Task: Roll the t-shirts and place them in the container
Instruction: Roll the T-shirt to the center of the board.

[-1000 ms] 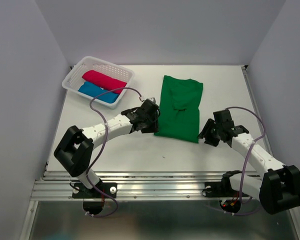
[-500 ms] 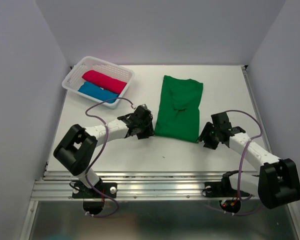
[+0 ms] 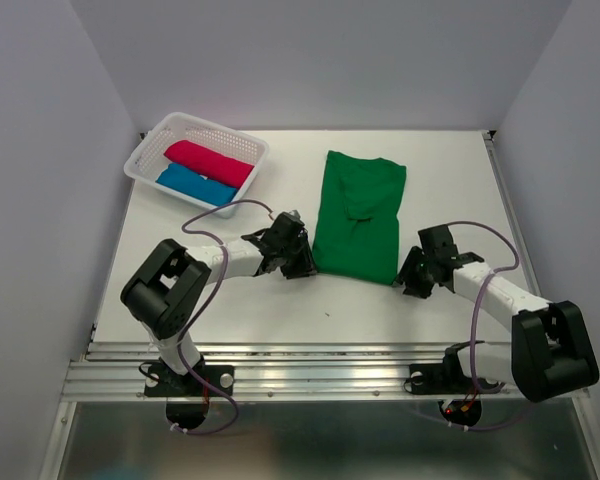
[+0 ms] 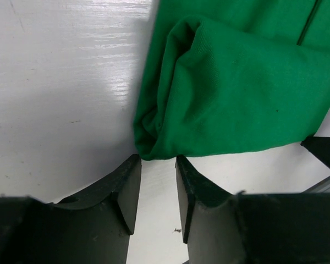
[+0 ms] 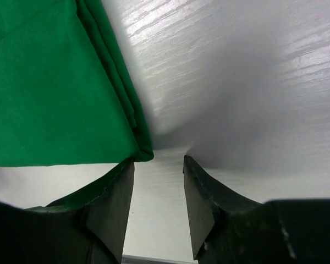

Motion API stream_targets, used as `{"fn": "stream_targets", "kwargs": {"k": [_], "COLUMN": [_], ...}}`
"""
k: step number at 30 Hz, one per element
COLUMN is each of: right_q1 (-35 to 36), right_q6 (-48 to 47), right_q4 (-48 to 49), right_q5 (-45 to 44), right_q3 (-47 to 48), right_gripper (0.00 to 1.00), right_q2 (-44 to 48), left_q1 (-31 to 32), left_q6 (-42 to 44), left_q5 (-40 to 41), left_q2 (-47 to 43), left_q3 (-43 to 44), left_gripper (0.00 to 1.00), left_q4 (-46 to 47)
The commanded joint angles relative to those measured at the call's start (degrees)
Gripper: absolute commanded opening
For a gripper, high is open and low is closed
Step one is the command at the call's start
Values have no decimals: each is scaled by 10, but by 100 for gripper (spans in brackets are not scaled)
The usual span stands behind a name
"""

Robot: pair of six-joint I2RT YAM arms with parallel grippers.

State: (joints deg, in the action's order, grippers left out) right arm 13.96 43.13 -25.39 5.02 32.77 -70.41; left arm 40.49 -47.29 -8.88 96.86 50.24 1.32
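Observation:
A bright green t-shirt [image 3: 358, 214] lies folded into a long strip in the middle of the table. My left gripper [image 3: 298, 262] is open at the strip's near left corner, and the green fabric [image 4: 231, 82] bunches just ahead of its fingertips [image 4: 131, 165]. My right gripper [image 3: 408, 274] is open at the near right corner, and the shirt's corner [image 5: 71, 82] lies just ahead of its left finger [image 5: 121, 181]. Neither gripper holds anything. A rolled crimson-pink tee [image 3: 208, 163] and a rolled blue tee [image 3: 194, 184] lie in the basket.
A white perforated basket [image 3: 150, 149] stands at the back left of the table. The right gripper's tip shows at the right edge of the left wrist view [image 4: 325, 151]. White walls close in the table at the back and on both sides.
Both grippers have drawn back toward the near edge and come down to the shirt's near corners. The green shirt has not moved.

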Motion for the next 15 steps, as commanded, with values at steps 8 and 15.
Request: {"fn": "stream_targets", "kwargs": {"k": [8,15], "right_q1": [5,5], "right_q6": [4,6], "right_q4": [59,53], "right_q5": [-2,-9], "right_q3": [2,5], "right_gripper": [29,3], "right_q2": [-40,-38], "left_q1": [-8,-10], "left_q6": [-3,-4], "left_q5": [0,13], "left_q2": [3,0], "left_q3": [-12,-15], "left_gripper": [29,35], "left_q4": [19,9]}}
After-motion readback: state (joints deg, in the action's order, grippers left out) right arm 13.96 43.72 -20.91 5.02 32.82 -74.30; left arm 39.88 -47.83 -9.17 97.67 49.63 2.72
